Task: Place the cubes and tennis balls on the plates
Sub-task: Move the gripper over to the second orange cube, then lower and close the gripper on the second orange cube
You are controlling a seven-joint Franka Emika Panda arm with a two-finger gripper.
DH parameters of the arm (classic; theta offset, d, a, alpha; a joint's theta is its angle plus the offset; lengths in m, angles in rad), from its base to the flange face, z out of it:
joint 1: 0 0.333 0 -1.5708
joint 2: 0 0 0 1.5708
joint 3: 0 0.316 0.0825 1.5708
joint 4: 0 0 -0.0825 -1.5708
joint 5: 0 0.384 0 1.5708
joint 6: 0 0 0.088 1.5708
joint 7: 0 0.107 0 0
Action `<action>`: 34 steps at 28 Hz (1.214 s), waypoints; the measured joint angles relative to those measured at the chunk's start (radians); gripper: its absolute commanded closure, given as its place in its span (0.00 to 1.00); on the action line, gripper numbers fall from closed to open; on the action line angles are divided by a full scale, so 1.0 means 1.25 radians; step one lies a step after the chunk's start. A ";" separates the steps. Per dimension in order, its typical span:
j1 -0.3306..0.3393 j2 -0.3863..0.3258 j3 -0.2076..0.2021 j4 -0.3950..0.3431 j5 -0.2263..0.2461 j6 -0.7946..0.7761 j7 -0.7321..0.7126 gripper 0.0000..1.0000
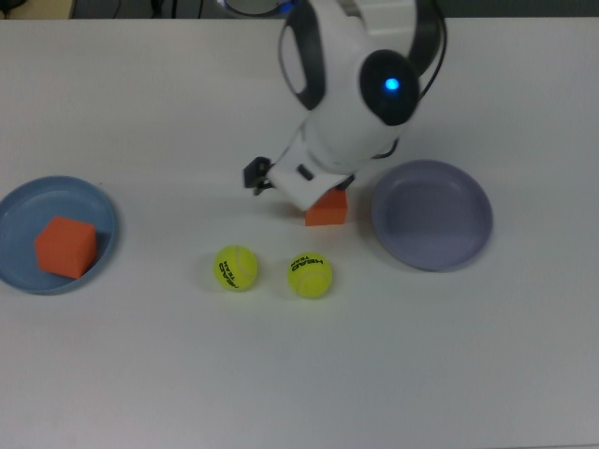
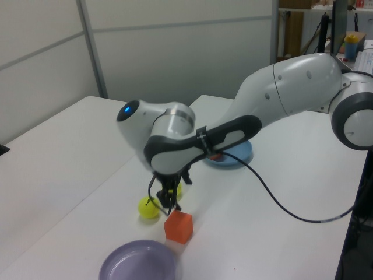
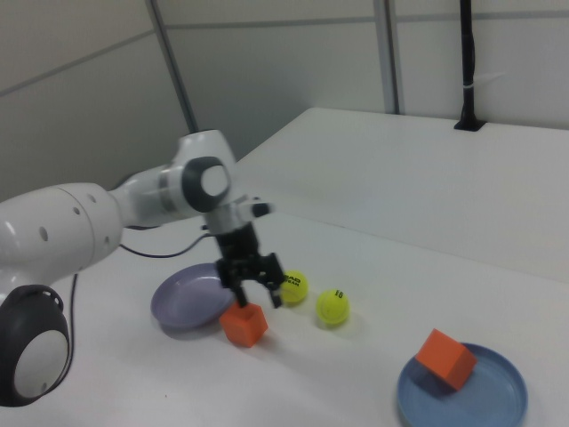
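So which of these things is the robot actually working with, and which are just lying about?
Part of the job:
- orange cube on the table
- orange cube on the blue plate
- two tennis balls
- blue plate
- lavender plate

Just lying about:
- black pole at the table's far edge

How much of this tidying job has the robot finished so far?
One cube already sits on the blue plate. The gripper hangs open just above the second cube, which is still on the table beside the empty purple plate. Both tennis balls remain on the table, untouched.
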 measured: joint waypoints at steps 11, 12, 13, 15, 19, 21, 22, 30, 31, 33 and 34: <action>0.027 0.002 0.079 -0.011 0.000 -0.016 0.061 0.00; 0.029 0.003 0.079 -0.012 0.000 -0.016 0.062 0.00; 0.030 0.004 0.079 -0.012 0.000 -0.016 0.062 0.00; 0.032 0.010 0.079 -0.013 -0.004 -0.016 0.064 0.00; 0.030 0.023 0.075 -0.015 -0.026 -0.012 0.064 0.00; 0.030 0.028 0.070 -0.021 -0.035 0.002 0.064 0.00; 0.029 0.029 0.067 -0.024 -0.037 0.009 0.064 0.00; 0.027 0.043 0.044 -0.039 -0.063 0.041 0.064 1.00; 0.027 0.045 0.043 -0.041 -0.066 0.045 0.064 1.00; 0.027 0.045 0.043 -0.043 -0.068 0.050 0.067 1.00; 0.027 0.045 0.043 -0.043 -0.068 0.050 0.069 1.00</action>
